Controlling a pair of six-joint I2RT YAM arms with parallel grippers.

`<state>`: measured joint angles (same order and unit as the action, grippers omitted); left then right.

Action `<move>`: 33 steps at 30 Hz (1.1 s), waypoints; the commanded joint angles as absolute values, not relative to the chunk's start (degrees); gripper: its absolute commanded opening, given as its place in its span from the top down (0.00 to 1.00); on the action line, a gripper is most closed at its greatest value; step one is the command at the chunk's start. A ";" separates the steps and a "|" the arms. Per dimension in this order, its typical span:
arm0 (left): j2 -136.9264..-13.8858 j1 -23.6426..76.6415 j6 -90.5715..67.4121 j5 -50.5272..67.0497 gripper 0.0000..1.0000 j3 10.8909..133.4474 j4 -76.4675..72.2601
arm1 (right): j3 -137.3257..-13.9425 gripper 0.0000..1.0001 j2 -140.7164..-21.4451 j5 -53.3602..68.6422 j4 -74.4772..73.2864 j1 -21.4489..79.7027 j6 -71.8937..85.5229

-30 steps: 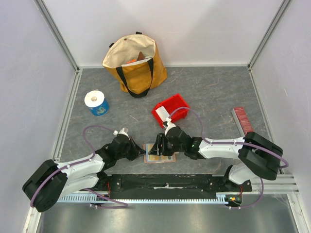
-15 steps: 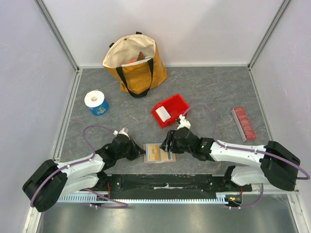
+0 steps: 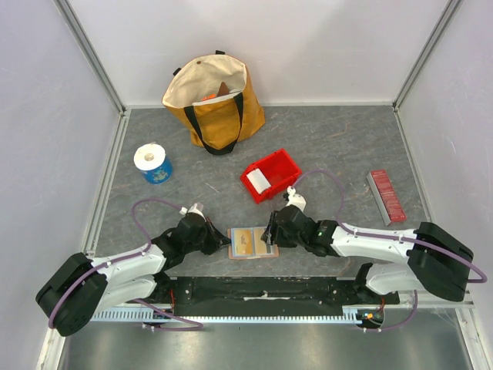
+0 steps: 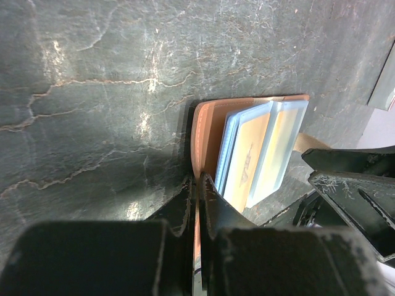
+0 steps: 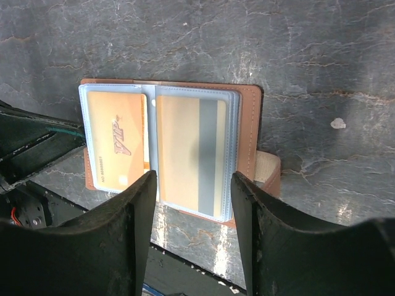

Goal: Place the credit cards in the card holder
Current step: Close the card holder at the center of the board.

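The tan card holder (image 3: 248,243) lies open on the table between my two grippers. In the right wrist view its clear sleeves hold two yellowish credit cards: one marked VIP (image 5: 117,139) and one with a grey stripe (image 5: 191,157). The snap tab (image 5: 266,169) sticks out on the right. My left gripper (image 4: 199,182) is shut on the holder's left leather edge (image 4: 207,132). My right gripper (image 5: 194,185) hangs open just above the holder's near right side, with nothing in it. A white card-like rectangle (image 3: 259,180) lies in the red bin.
The red bin (image 3: 279,166) stands just behind the holder. A yellow tote bag (image 3: 216,100) is at the back, with a blue-and-white roll (image 3: 152,163) to its left. A dark-red ribbed bar (image 3: 386,196) lies at the right. The arms' base rail runs just in front of the holder.
My right gripper has drawn back to the right, off the middle of the holder to its right edge. The left gripper has stayed shut on the holder's edge.
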<state>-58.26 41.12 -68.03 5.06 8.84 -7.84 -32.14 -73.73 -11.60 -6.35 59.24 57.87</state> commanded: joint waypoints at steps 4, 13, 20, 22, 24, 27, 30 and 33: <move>-59.33 41.22 -66.71 4.83 0.98 9.49 -7.91 | -31.55 0.43 -75.49 -10.64 -2.72 59.06 58.27; -59.15 41.31 -66.80 4.92 0.98 9.32 -8.00 | -31.73 0.44 -77.87 -10.02 -2.11 58.89 58.27; -59.33 41.22 -66.80 4.92 0.98 9.32 -8.17 | -31.11 0.58 -77.08 -7.56 1.67 58.97 57.48; -59.41 41.31 -66.88 4.83 0.98 9.32 -8.26 | -31.29 0.60 -76.82 -7.56 1.58 58.97 57.13; -59.41 41.22 -66.88 4.92 0.98 9.40 -8.26 | -31.29 0.63 -76.03 -7.82 1.49 58.97 56.95; -59.41 41.22 -66.80 5.01 0.98 9.23 -8.26 | -31.55 0.63 -74.36 -8.17 1.06 59.15 56.60; -59.50 41.22 -66.88 5.01 0.98 9.23 -8.35 | -32.08 0.62 -73.48 -7.21 1.40 59.24 56.08; -59.77 41.22 -66.88 5.10 0.98 9.23 -8.61 | -32.69 0.59 -73.39 -6.42 1.84 59.41 55.72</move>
<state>-58.83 41.12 -68.03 5.13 8.84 -8.60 -31.18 -74.72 -8.10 -1.87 59.02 56.49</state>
